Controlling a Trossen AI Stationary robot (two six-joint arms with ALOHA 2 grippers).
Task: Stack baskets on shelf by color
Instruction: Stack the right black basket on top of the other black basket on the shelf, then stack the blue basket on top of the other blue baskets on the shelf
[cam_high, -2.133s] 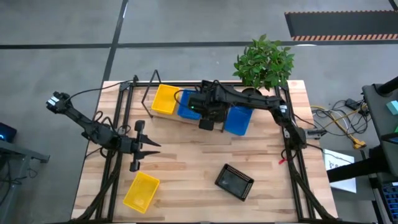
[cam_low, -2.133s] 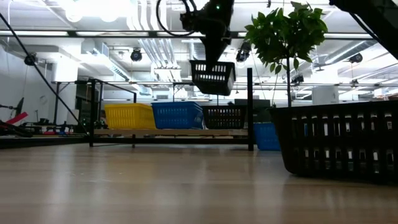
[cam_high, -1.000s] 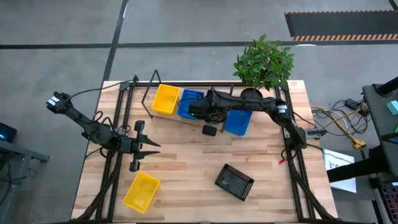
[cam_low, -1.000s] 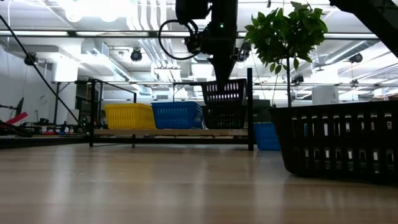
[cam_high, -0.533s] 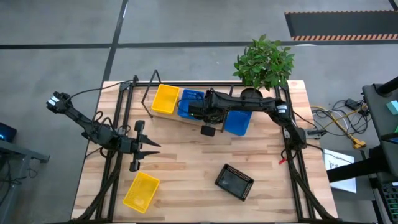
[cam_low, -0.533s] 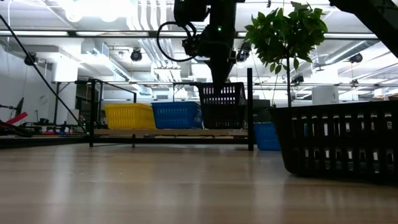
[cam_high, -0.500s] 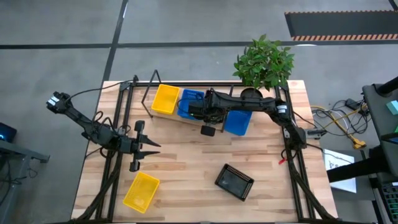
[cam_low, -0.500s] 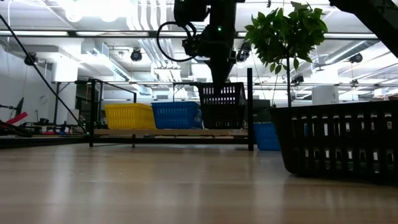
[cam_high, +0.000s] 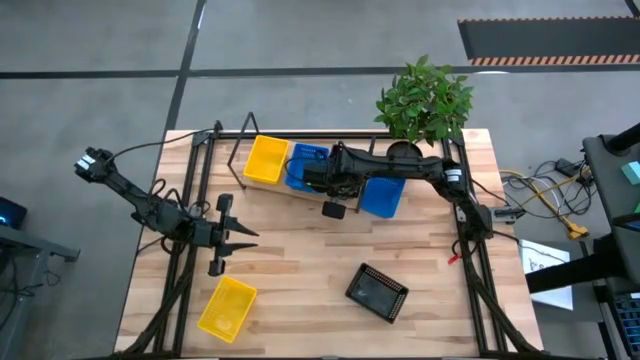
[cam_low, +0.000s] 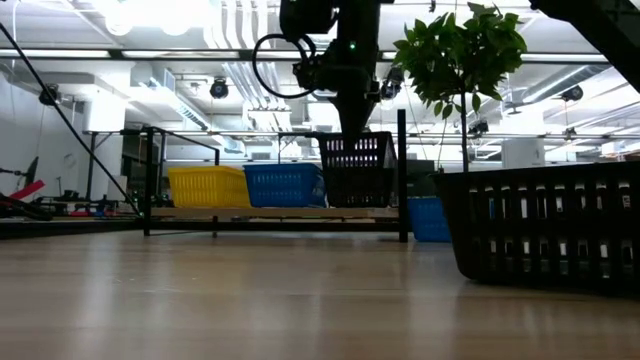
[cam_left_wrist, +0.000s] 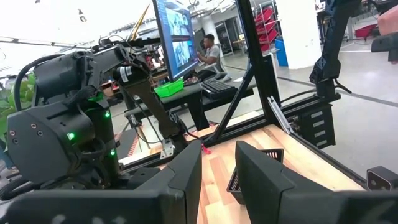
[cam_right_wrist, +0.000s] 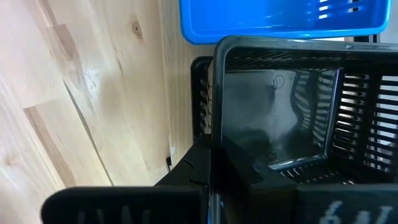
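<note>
The shelf (cam_low: 270, 212) stands along the table's far edge. On it, side by side, are a yellow basket (cam_low: 207, 186), a blue basket (cam_low: 285, 185) and black baskets at its right end. My right gripper (cam_low: 352, 128) is shut on the upper black basket (cam_low: 357, 168), which sits down in a lower black one. My left gripper (cam_high: 238, 236) is open and empty over the table's left half. A yellow basket (cam_high: 227, 307) and a black basket (cam_high: 377, 291) lie on the table near the front. A blue basket (cam_high: 382, 193) sits just right of the shelf's baskets. My right gripper holds the upper black basket by one side wall at its rim (cam_right_wrist: 215, 140), one finger inside the basket and one outside. The fingers come from above, pointing down. The basket sits upright and about level, its lower part inside the black basket on the shelf.
A potted green plant (cam_high: 425, 100) stands at the far right corner, close to my right arm. Black frame posts run along both table sides. The table's middle, between the shelf and the loose baskets, is bare wood (cam_high: 300, 250).
My right gripper has gone down with the black basket, still shut on it. The basket, a second ago above the black one on the shelf, now sits down in it. Over the last half second nothing has moved.
</note>
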